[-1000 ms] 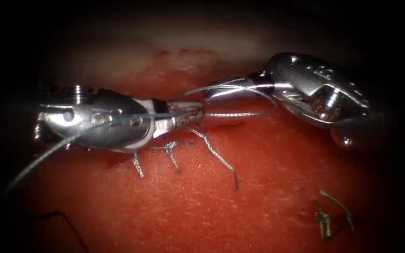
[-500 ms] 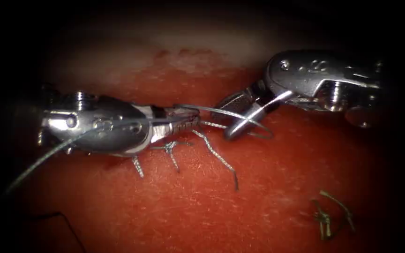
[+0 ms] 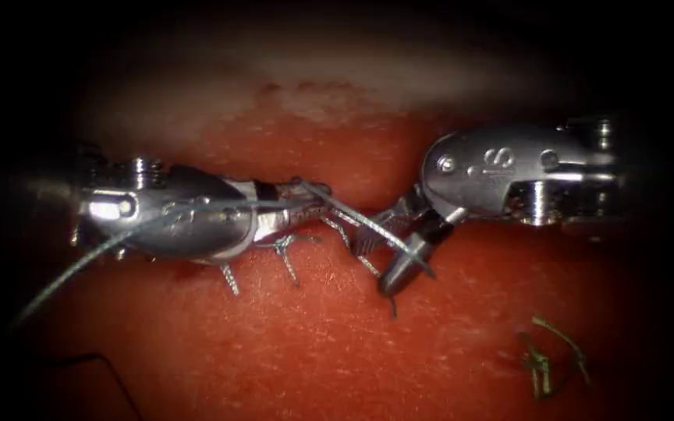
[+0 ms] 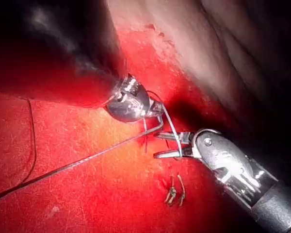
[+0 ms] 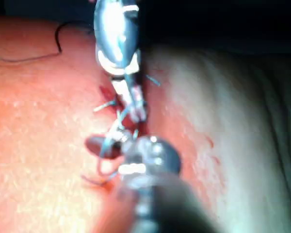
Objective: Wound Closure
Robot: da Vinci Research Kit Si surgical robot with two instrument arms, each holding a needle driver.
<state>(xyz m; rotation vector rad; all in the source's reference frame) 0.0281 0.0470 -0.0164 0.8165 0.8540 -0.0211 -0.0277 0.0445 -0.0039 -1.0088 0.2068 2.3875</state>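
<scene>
My left tool [image 3: 313,199] reaches in from the left and lies along the cut [image 3: 368,179], jaws shut on the thread [image 3: 352,218]. From these jaws one strand slants down to the right across my right tool [image 3: 374,265]. The right tool's jaws are open and the strand lies over them. Another strand [image 3: 79,265] trails back over the left tool toward the lower left. The left wrist view shows the right tool [image 4: 156,145] open, with a loop of thread [image 4: 170,127] running from the left tool [image 4: 157,111] across it. The tissue [image 3: 337,343] is red and wet.
Two finished stitches [image 3: 282,245] with short tails cross the cut below the left tool, and a longer tail [image 3: 368,269] lies by the right tool. Cut ends of thread [image 3: 544,359] lie on the tissue at the lower right. A dark thread [image 3: 111,366] curls at the lower left.
The right tool swung down and to the left toward the left tool's tip, turned its wrist and opened its jaws, with thread still draped over it. The left tool hardly moved.
</scene>
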